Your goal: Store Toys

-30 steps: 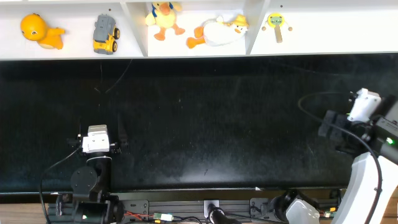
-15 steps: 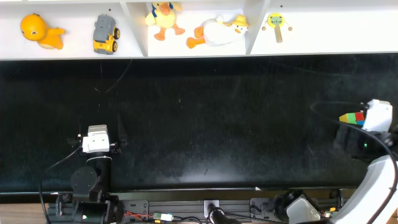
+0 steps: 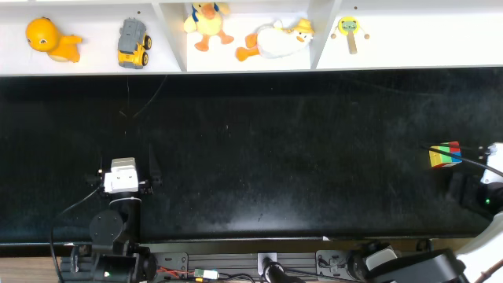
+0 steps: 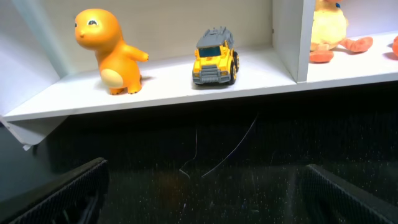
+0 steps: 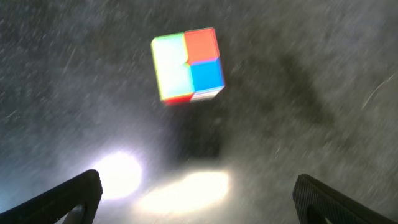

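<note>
Here, the colour cube (image 5: 188, 65) lies on the black worktop (image 3: 275, 157) near its right edge, ahead of the right claw (image 5: 196, 183), spread wide; best centre over it, squaring to flat faces.

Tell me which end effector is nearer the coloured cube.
Right. The right end effector is open with the cube just ahead of it; the left end effector is far off across the table.

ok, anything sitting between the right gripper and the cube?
No. In the right wrist view the stretch of black table between the open right gripper and the cube is bare, with only light glare on it.
</note>
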### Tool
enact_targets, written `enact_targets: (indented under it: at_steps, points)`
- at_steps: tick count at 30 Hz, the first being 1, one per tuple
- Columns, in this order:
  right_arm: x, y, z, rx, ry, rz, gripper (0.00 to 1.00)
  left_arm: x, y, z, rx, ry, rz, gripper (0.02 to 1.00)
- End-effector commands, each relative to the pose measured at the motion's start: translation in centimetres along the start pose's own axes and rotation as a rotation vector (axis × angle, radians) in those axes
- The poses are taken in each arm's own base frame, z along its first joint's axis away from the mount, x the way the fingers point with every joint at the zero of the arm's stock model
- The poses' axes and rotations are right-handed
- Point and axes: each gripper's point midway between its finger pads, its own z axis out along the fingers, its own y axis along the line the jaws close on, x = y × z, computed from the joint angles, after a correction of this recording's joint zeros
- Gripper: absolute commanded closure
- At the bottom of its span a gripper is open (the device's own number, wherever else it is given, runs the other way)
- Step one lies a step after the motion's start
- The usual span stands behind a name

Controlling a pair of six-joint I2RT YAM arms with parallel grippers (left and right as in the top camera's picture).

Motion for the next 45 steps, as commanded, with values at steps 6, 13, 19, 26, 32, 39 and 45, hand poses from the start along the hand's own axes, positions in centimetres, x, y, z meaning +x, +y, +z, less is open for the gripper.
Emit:
enact_targets:
  at_steps: [6, 13, 19, 26, 32, 39, 45]
  points:
    - [-2.5, 0.2, 2.2, -0.08, -0.111, -0.063, 0.003, -0.1, 0.1, 0.0, -0.009, -0.009, 0.013, 0.02]
    - [-4.4, 0.4, 3.3, -0.062, -0.128, -0.105, 0.003, -0.1, 0.1, 0.0, -0.009, -0.009, 0.013, 0.02]
    - [-4.4, 1.5, 5.7, -0.077, -0.052, -0.169, 0.005, -0.1, 0.1, 0.0, -0.01, -0.009, 0.013, 0.02]
    - [-3.8, 1.7, 7.6, -0.112, -0.02, -0.154, 0.001, -0.1, 0.1, 0.0, -0.01, -0.009, 0.013, 0.023]
    - [-3.4, 1.6, 7.8, -0.105, 0.0, -0.159, 0.012, -0.1, 0.1, 0.0, -0.01, -0.009, 0.013, 0.02]
    - [-2.7, 1.7, 7.8, -0.107, 0.033, -0.139, 0.027, -0.1, 0.1, 0.0, -0.009, -0.009, 0.013, 0.02]
    - [-2.3, 1.4, 7.9, -0.09, 0.059, -0.14, 0.031, -0.1, 0.1, 0.0, -0.01, -0.009, 0.013, 0.02]
